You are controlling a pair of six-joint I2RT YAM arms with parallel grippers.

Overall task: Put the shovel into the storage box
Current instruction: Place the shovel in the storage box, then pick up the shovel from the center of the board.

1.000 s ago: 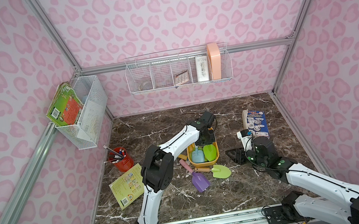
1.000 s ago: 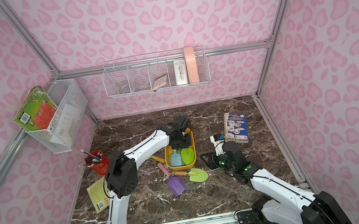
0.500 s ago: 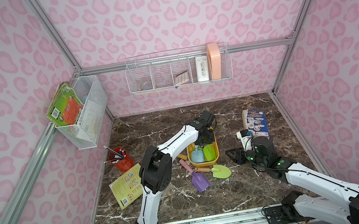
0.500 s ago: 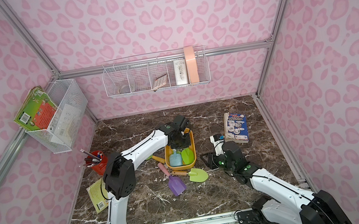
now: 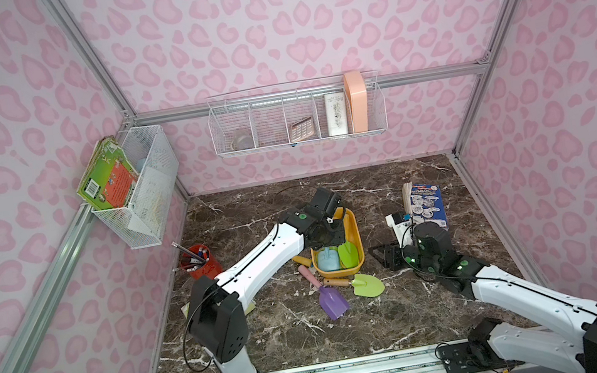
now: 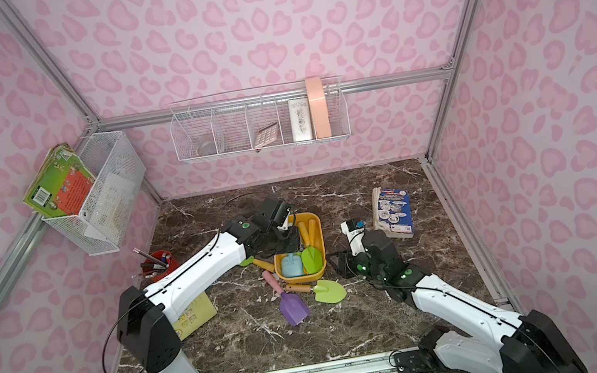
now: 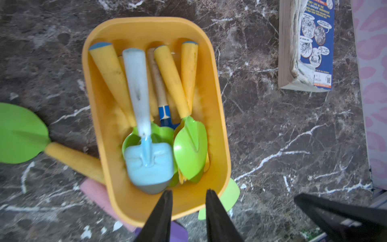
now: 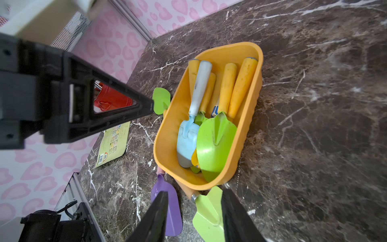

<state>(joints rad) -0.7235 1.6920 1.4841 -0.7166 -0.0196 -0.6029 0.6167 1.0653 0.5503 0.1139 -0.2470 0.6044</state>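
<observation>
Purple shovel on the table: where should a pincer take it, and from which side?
By the pink handle, from straight above, jaws across it. The purple shovel lies flat; its blade looks too wide, while the handle is narrow and uncovered.

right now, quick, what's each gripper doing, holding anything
left gripper: open, empty, over the yellow box.
right gripper: open, empty, near a green shovel lying outside the box.

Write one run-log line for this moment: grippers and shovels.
left gripper: open above storage box | blue shovel: in box | right gripper: open | purple shovel: on table
</observation>
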